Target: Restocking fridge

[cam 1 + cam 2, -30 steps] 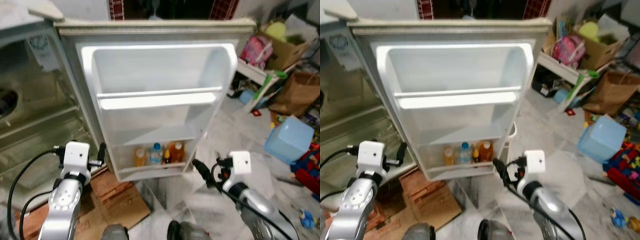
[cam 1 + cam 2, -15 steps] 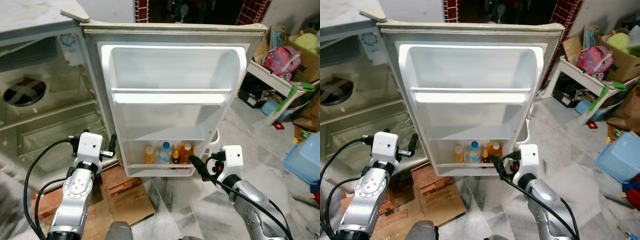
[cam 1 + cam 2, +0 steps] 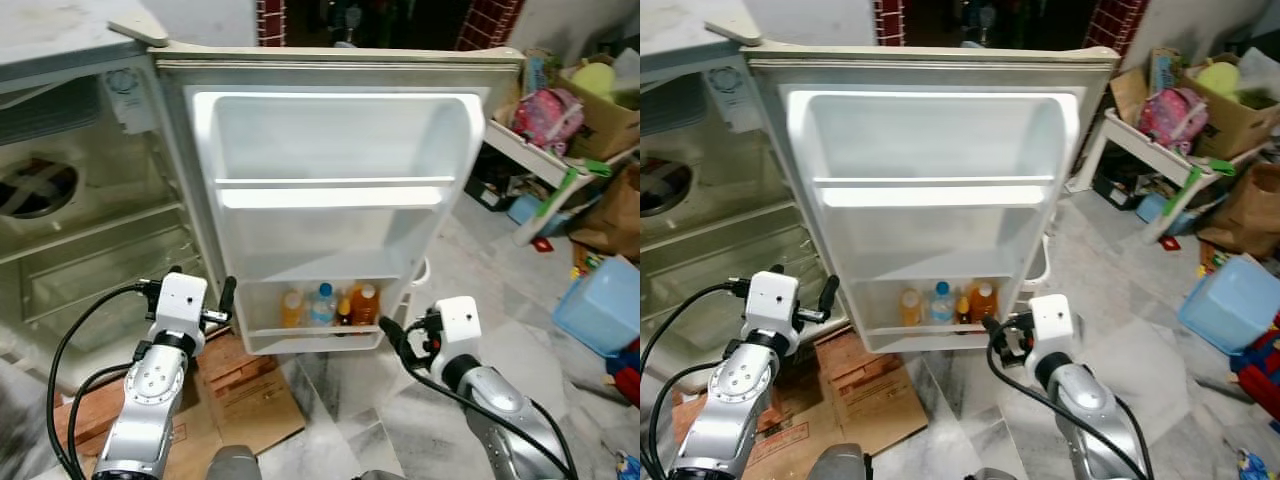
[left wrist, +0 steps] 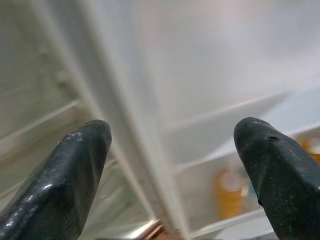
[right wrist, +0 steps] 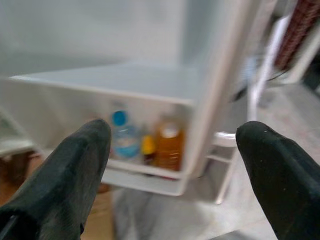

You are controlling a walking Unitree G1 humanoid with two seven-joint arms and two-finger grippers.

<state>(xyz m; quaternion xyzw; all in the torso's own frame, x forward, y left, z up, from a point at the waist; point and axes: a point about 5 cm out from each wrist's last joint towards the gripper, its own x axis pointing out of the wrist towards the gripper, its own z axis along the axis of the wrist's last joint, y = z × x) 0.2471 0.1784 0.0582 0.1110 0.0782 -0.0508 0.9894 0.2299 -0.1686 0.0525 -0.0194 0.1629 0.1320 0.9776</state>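
My left gripper [image 4: 172, 165] spread wide at the open fridge door [image 3: 335, 140], my right gripper [image 5: 175, 165] spread wide just before its bottom shelf [image 3: 315, 340], bottles [image 3: 325, 306] standing there, cardboard [image 3: 245, 395] on the floor below.

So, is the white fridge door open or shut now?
Open. The white fridge door is swung wide, showing its inner shelves; small bottles stand in the lowest one.

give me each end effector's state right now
Left end effector: open, empty, near the fridge door hinge edge.
Right end effector: open, empty, facing the bottles in the bottom door shelf.
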